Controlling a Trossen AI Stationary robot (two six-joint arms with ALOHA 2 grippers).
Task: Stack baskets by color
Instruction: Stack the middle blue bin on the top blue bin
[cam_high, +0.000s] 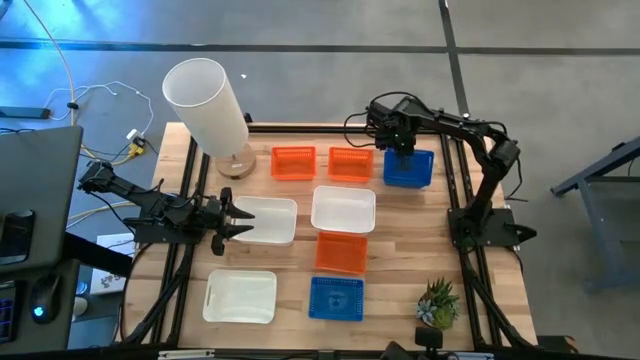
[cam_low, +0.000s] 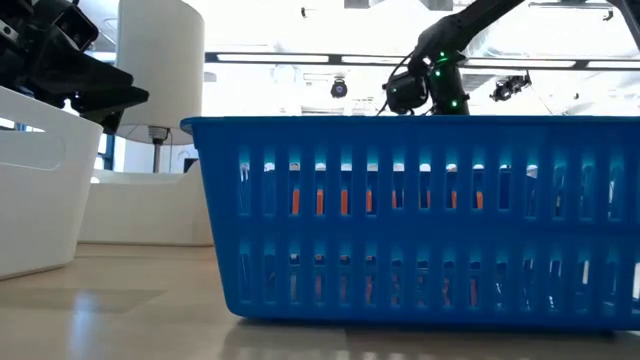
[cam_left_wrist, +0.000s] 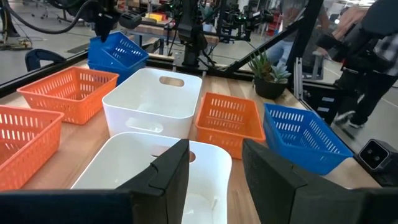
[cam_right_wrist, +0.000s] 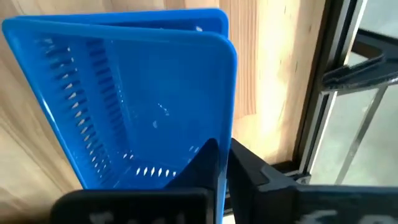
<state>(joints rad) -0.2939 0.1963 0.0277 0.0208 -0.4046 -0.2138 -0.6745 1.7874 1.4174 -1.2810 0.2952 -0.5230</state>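
Observation:
At the far right of the table my right gripper (cam_high: 402, 147) is shut on the rim of a blue basket (cam_high: 409, 169). In the right wrist view that basket (cam_right_wrist: 124, 106) sits tilted over a second blue one, with the gripper (cam_right_wrist: 222, 168) at its near rim. A third blue basket (cam_high: 336, 298) stands at the front. Two orange baskets (cam_high: 293, 162) (cam_high: 351, 163) are at the back and one (cam_high: 341, 252) is in the middle. My left gripper (cam_high: 235, 222) (cam_left_wrist: 214, 177) hangs open over the left end of a white basket (cam_high: 265, 221). Two other white baskets (cam_high: 343, 209) (cam_high: 240, 296) lie separately.
A tall white cylinder (cam_high: 207, 100) on a wooden base stands at the back left corner. A small potted plant (cam_high: 437, 300) sits at the front right. Dark frame rails (cam_high: 462, 180) run along the table's sides. People move about in the room behind.

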